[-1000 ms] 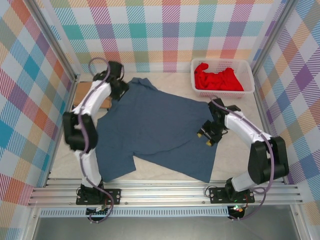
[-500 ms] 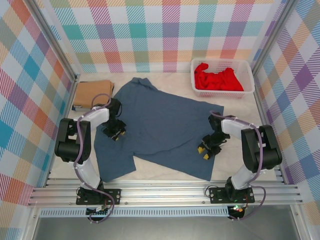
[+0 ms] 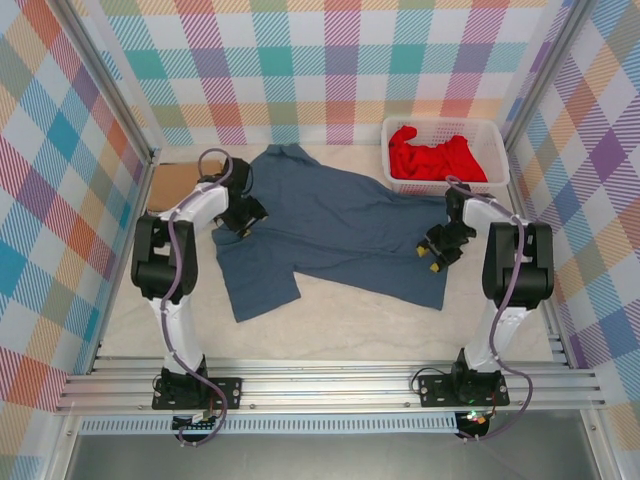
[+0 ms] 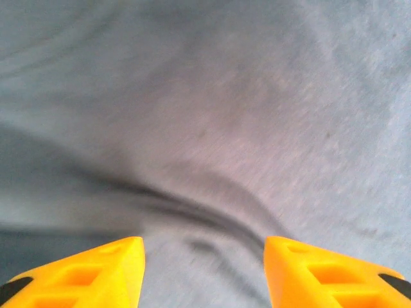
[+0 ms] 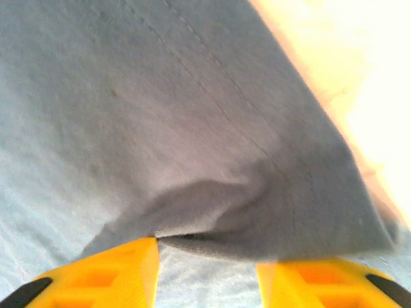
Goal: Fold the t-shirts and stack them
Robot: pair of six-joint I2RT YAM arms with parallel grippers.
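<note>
Risks snagging and rumpling the slate blue t-shirt on withdrawal: left gripper half-open over flat cloth, right gripper at mid-right astride a raised fold, hold impossible to tell.

Field note: we read this as a robotics lab test cell, not a home or shop. Plaid-printed panels close three sides, framed by bare aluminium posts. A slotted aluminium rail runs along the near edge, with the left arm and right arm bolted on. Between them is a pale tabletop.
</note>
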